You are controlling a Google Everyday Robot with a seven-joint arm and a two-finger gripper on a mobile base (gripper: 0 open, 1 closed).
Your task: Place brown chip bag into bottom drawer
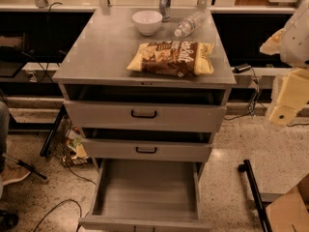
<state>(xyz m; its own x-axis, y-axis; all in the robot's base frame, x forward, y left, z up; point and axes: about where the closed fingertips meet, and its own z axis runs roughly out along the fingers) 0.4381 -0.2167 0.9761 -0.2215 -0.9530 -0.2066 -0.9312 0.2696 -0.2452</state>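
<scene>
The brown chip bag point(171, 58) lies flat on the grey cabinet top point(101, 52), near its front right. The bottom drawer point(147, 192) is pulled wide open below, and its plain grey floor is bare. My gripper point(286, 96) is at the right edge of the view, off to the right of the cabinet and higher than its top. It is well apart from the bag and holds nothing that I can see.
A white bowl point(147, 21), a metal can point(165, 3) and a plastic bottle point(189, 24) lying on its side sit at the back of the top. The two upper drawers point(144, 114) point(146, 150) stand slightly open. A black bar point(253, 192) and a cardboard box point(289, 211) are on the floor at right.
</scene>
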